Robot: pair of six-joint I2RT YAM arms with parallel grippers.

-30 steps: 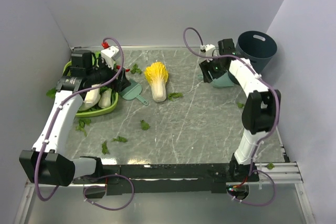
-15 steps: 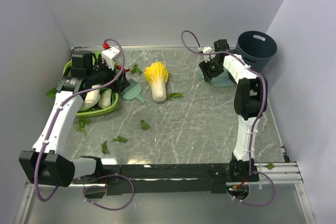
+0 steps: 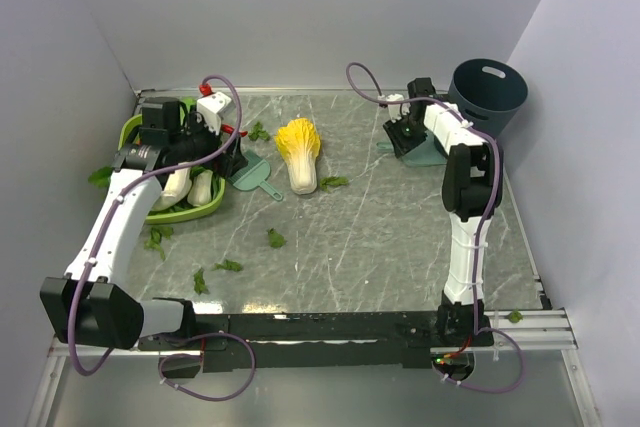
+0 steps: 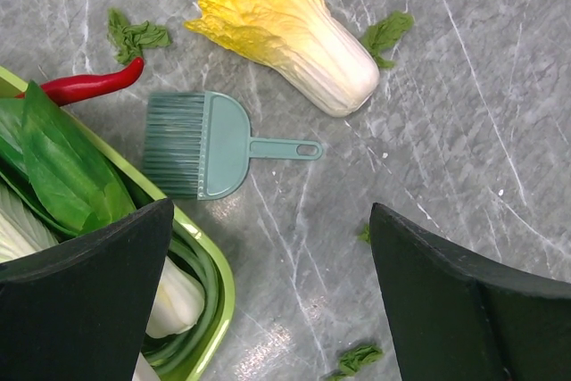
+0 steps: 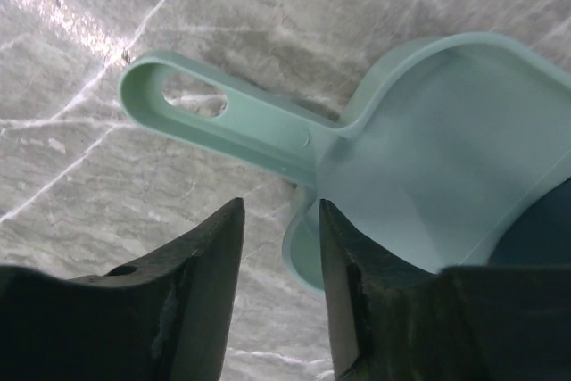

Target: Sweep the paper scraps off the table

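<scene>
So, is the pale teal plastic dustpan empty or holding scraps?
Empty, where visible: the right wrist view shows the pale teal plastic dustpan with a bare inside, nothing lying in it.

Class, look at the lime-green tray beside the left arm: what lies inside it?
White-stemmed cabbages with dark green leaves lie inside the lime-green tray. The left arm covers part of it from above, and one of the black jaws hides its near end, so anything there is unseen.

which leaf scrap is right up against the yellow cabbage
The scrap at the white stem end of the cabbage half; every other scrap lies clear of it.
</scene>
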